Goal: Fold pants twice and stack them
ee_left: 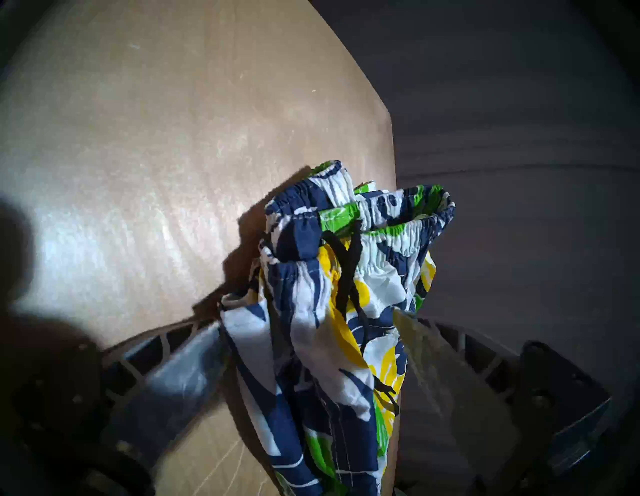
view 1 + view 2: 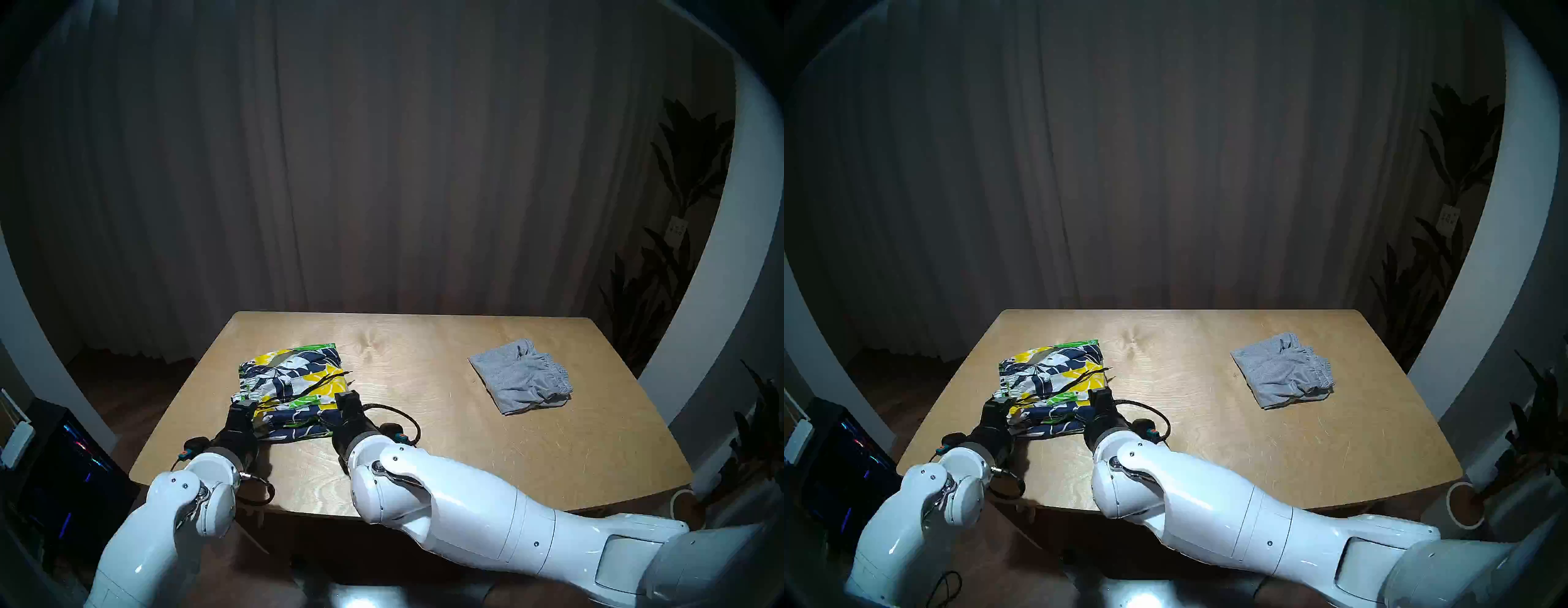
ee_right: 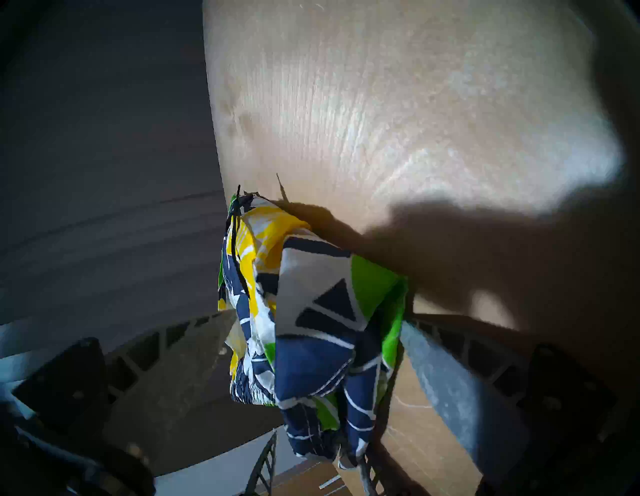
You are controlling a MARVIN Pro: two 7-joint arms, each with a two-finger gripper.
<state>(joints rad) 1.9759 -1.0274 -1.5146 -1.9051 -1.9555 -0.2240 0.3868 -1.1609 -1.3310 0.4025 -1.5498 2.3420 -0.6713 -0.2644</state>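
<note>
Head stereo left view: floral shorts [image 2: 292, 388] lie on the left half of the wooden table [image 2: 424, 446], the near edge lifted and doubled over. Left gripper [image 2: 242, 408] pinches the near-left corner, right gripper [image 2: 347, 399] the near-right corner; both wrist views show fabric bunched between the fingers [image 1: 194, 363], so each is clamped on cloth, though the fingertips are buried in folds and the exact contact is hard to read. Dark drawstring [image 2: 316, 382] trails across the print. Grey shorts [image 2: 521, 378] sit folded, well apart on the table's right side. Both wrist views are dim; the right one probably catches an arm shadow over the table. The arms' lower parts are cut off by the frame.
</note>
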